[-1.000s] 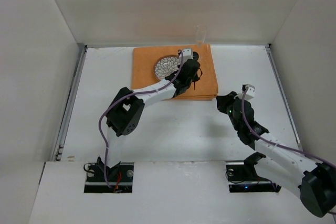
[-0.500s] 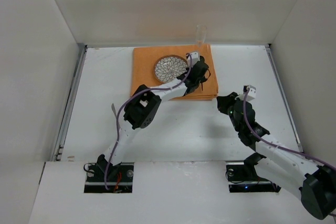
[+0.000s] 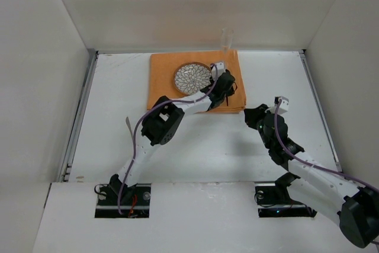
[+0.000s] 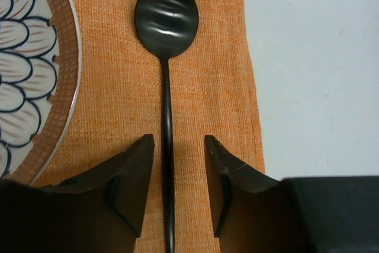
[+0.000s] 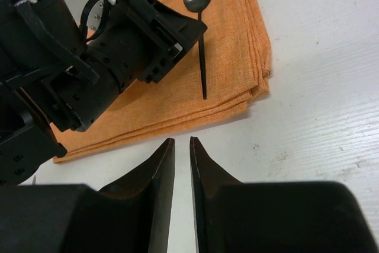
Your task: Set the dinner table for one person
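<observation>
A black spoon (image 4: 166, 22) lies flat on the orange cloth mat (image 3: 166, 84), just right of a patterned plate (image 3: 193, 77). My left gripper (image 4: 176, 146) is open and hangs low over the spoon's handle, a finger on each side without touching it. The right wrist view shows the spoon (image 5: 201, 28) sticking out past the left gripper. My right gripper (image 5: 177, 143) is shut and empty over the white dinner table (image 3: 118, 87), just off the mat's near right corner. In the top view the left gripper (image 3: 225, 87) hides most of the spoon.
A clear glass (image 3: 226, 38) stands at the mat's far right edge by the back wall. A thin grey utensil (image 3: 128, 127) lies on the table beside the left arm. Metal rails (image 3: 80, 117) line the table's sides.
My left gripper has moved right, off the plate's edge, to the mat's right strip, and its elbow swung right, uncovering the grey utensil. The right arm has barely moved.
</observation>
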Robot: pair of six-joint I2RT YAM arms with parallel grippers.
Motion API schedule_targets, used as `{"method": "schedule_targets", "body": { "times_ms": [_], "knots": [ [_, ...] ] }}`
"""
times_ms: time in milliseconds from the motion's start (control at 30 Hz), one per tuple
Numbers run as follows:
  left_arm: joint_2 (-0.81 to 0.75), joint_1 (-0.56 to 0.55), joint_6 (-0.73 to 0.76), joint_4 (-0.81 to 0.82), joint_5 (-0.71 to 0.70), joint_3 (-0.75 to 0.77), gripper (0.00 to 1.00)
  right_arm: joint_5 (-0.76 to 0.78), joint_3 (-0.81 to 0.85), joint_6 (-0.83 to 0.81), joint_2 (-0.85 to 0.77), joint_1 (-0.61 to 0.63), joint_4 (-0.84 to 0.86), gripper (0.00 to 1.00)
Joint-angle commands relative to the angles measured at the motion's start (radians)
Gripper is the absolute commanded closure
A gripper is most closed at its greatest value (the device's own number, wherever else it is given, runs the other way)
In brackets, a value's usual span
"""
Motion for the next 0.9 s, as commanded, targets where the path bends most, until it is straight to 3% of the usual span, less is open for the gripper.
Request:
{"method": "schedule_targets", "body": {
  "times_ms": [0,200,333,500,633,733,867],
  "knots": [
    [-0.182,-0.021,0.054,0.091,-0.005,-0.088,0.6,0.002,-0.004,0.005,-0.013,-0.001,0.031,0.77],
    [-0.499,-0.009,0.081,0.17,-0.028,-0.439,0.55,0.002,-0.001,0.005,-0.003,-0.001,0.036,0.72],
    [-0.736,0.034,0.084,0.11,-0.074,-0.706,0.55,0.002,0.002,0.003,0.001,0.007,0.038,0.71],
    [-1.045,0.162,0.048,-0.222,-0.209,-1.003,0.57,-0.001,0.01,-0.002,0.012,0.029,0.039,0.69],
    [-1.291,0.314,-0.014,-0.404,-0.203,-1.215,0.6,-0.001,0.013,-0.005,0.024,0.035,0.047,0.69],
    [-1.408,0.393,-0.067,-0.509,-0.16,-1.295,0.6,-0.003,0.016,-0.008,0.04,0.038,0.051,0.69],
    [-1.449,0.462,-0.126,-0.589,-0.097,-1.328,0.6,-0.004,0.021,-0.009,0.055,0.045,0.056,0.69]
  ]
}}
